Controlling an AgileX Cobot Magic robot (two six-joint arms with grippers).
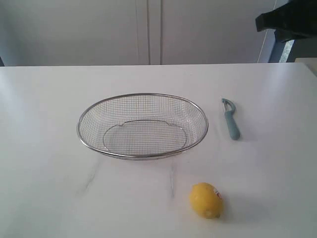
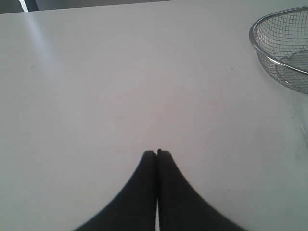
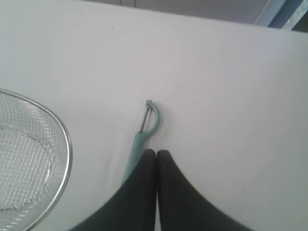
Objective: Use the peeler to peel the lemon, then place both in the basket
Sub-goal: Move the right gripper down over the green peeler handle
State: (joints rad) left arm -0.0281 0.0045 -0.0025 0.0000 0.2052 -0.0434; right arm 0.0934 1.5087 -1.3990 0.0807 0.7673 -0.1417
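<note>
Nothing peeled yet. Lemon (image 1: pixel 206 200) sits on the table (image 1: pixel 44 99) at the near side, well apart from the basket (image 1: pixel 142 94). Peeler (image 1: pixel 230 120) lies flat just right of the basket, which is empty.

Left gripper (image 2: pixel 157 153): jaws pressed together, holding nothing, over bare table. The lemon is not in its view.

Right gripper (image 3: pixel 156 151): also closed and empty, tips over the peeler handle.

Risks:
- Descending without opening would shove or pin the peeler.
- The slim, flat handle gives little purchase, so fingers may scrape the table.
- The lemon is round and would likely roll if nudged off-centre.
</note>
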